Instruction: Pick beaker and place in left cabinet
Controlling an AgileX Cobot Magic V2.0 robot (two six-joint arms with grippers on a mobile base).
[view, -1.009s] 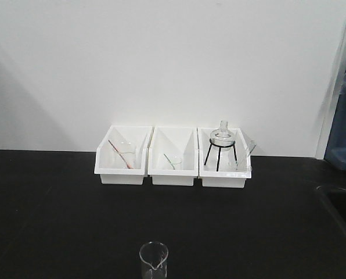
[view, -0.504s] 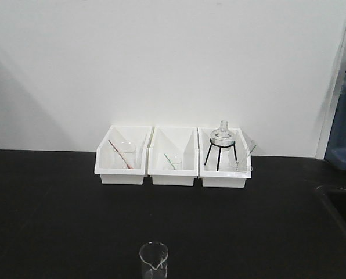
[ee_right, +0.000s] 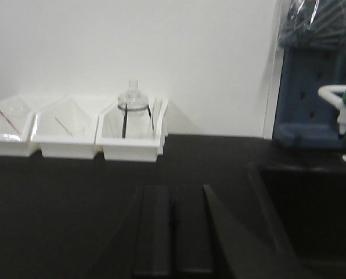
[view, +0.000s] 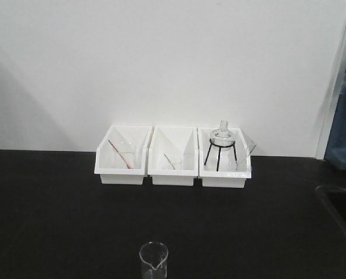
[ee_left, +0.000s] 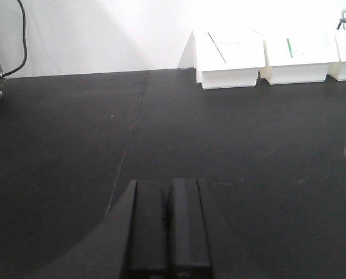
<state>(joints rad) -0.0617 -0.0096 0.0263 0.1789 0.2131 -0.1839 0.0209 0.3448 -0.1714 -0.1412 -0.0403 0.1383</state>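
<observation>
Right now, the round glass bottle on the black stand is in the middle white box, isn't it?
No. The round glass flask sits in the right-hand white bin, not the middle bin; the front-facing view shows it.

a plain white wall rises behind a matte black table. a soft shadow darkens the wall's left part. at the right, a dark sink is set into the table, before a blue panel.

Three white bins along the wall, flask on tripod in the rightmost.
</observation>
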